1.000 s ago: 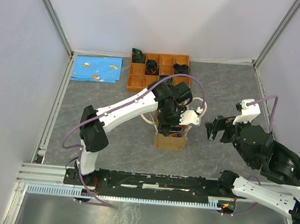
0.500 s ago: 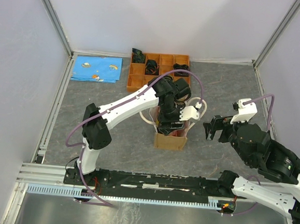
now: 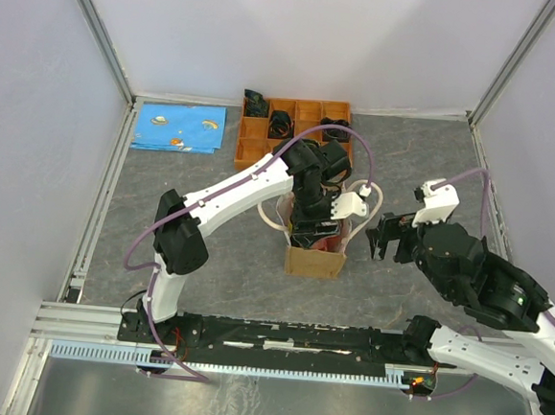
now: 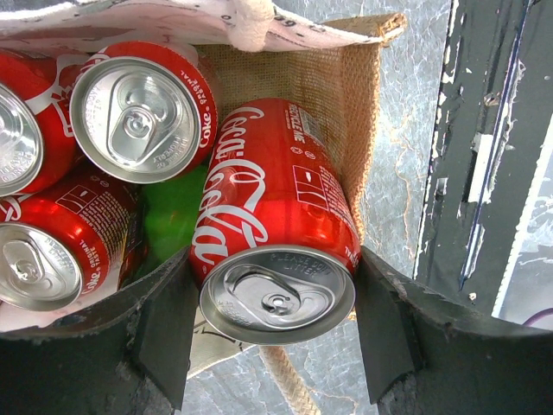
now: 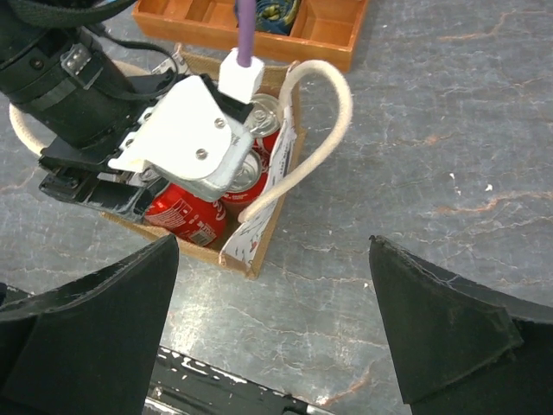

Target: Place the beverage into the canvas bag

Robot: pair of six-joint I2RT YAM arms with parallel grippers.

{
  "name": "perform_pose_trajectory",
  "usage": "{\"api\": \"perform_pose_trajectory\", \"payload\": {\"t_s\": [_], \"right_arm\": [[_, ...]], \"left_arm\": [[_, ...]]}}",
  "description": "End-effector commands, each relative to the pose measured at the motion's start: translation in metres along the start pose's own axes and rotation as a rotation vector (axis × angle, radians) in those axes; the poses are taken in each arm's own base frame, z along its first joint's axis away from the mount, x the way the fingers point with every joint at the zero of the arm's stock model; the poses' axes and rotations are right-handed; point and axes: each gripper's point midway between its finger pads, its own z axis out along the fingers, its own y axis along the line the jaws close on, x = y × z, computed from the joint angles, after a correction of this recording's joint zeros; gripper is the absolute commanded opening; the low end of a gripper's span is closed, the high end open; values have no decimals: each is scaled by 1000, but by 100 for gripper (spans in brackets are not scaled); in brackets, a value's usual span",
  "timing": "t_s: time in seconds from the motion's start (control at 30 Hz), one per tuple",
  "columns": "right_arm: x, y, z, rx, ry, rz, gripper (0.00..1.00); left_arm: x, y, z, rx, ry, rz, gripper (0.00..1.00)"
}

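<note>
The tan canvas bag (image 3: 314,261) stands mid-table with cream rope handles (image 5: 333,130). My left gripper (image 3: 312,231) reaches down into it, shut on a red Coca-Cola can (image 4: 268,199). The can is tilted, its base in the bag's corner against the woven wall (image 4: 346,95). Three other red cans (image 4: 134,117) stand inside, with something green (image 4: 173,207) between them. In the left wrist view the gripper (image 4: 276,294) has a finger on each side of the can's top. My right gripper (image 3: 383,237) is open and empty, right of the bag; its wrist view (image 5: 275,246) looks down on the bag (image 5: 259,233).
An orange compartmented tray (image 3: 253,150) with dark items sits behind the bag, also in the right wrist view (image 5: 259,39). A blue patterned cloth (image 3: 180,127) lies at the back left. White walls enclose the grey table; the arms' mounting rail runs along the near edge.
My right arm has moved left toward the bag. My left gripper has shifted slightly over the bag, still holding the can.
</note>
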Motion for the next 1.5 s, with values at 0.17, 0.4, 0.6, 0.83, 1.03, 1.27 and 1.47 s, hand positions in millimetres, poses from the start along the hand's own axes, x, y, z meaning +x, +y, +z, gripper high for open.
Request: {"api": "perform_pose_trajectory", "payload": {"t_s": [0.17,0.4,0.6,0.83,1.03,1.27,1.47], "right_arm": [[42,61,12,-318,157,-181,96],[70,66,10,-466,83,-309,96],[91,64,11,-505,111,-363,96],[108,80,22,-611,165,-565,98],[114,91,30,-672,156,-657,99],[116,98,39,-697,146,-719,99],[117,104,50,-708,161,-782,100]], "left_arm": [[-11,24,-18,-100,-62,-25,3],[-5,25,-17,-101,-62,-48,3],[-4,26,-13,-96,-71,-73,3],[-4,27,-12,-99,-69,-78,3],[-4,26,-12,-95,-76,-91,3],[-9,28,-12,-96,-89,-91,3],[-8,26,-12,-87,-91,-92,3]]}}
